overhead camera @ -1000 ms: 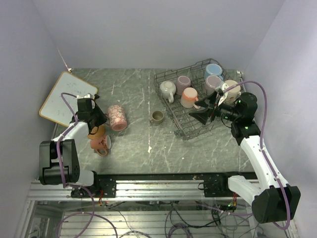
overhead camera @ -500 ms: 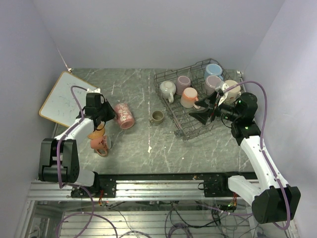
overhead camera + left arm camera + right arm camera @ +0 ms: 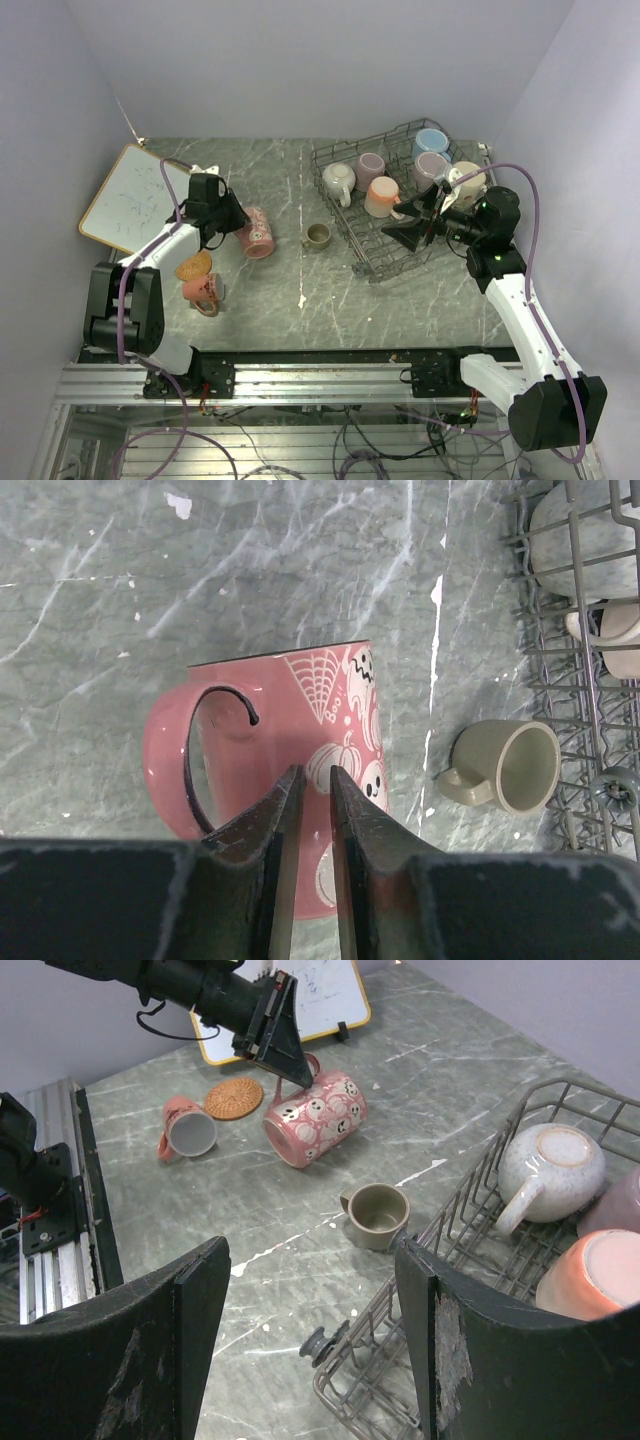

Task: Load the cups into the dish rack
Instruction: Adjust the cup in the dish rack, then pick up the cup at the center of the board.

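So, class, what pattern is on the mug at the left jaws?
Pink mug: white ghosts, pumpkins, a spiderweb; clearest in left wrist view.

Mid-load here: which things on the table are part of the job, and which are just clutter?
Job: grey wire dish rack; six ceramic mugs already in it; pink ghost-printed mug on its side; small olive-brown mug; peach-pink mug on its side.
Lying about: round cork coaster; wood-framed whiteboard.

The left gripper (image 3: 228, 216) is swinging away from the table's left edge toward its middle. It is shoving the pink printed mug (image 3: 256, 232) a little nearer the dish rack (image 3: 362, 262), and its arm is uncovering the cork coaster (image 3: 193, 266).
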{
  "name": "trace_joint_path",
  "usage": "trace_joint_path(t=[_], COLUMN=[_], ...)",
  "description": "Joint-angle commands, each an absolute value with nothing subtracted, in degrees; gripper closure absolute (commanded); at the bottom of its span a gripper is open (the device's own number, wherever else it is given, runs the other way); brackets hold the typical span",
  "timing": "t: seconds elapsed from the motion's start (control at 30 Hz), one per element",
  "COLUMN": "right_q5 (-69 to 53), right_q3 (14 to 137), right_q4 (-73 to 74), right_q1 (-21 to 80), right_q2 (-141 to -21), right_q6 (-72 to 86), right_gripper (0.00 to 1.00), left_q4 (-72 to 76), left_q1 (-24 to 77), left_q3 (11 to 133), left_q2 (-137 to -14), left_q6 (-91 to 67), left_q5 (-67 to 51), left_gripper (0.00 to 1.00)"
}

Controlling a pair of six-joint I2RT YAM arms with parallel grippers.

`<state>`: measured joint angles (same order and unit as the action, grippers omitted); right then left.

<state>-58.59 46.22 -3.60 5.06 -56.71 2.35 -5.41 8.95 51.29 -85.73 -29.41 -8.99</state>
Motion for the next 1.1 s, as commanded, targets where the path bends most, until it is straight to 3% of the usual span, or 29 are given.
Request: trace_joint_path(t=[0.0, 0.8, 1.07], right_q5=[-59.1, -59.15, -59.22], right_q3=[45.61, 45.71, 45.74], right_q4=[-4.7, -4.49, -4.48], right_q1=[4.75, 4.79, 4.75], right_q2=[-55.86, -55.62, -55.55], right_q6=[2.2, 2.03, 2.02], right_gripper=[0.33, 0.33, 0.33], left_q4=[-6.71, -15.61, -17.8], left_q1=[10.2, 18.98, 18.94], left_q3=[53.65, 66.31, 67.64], left_q2=[-88.31, -97.51, -95.07], left_q6=[-28.57, -24.37, -22.68], left_q5=[-7.55, -3.32, -0.81], left_gripper=[0.72, 0.71, 0.69])
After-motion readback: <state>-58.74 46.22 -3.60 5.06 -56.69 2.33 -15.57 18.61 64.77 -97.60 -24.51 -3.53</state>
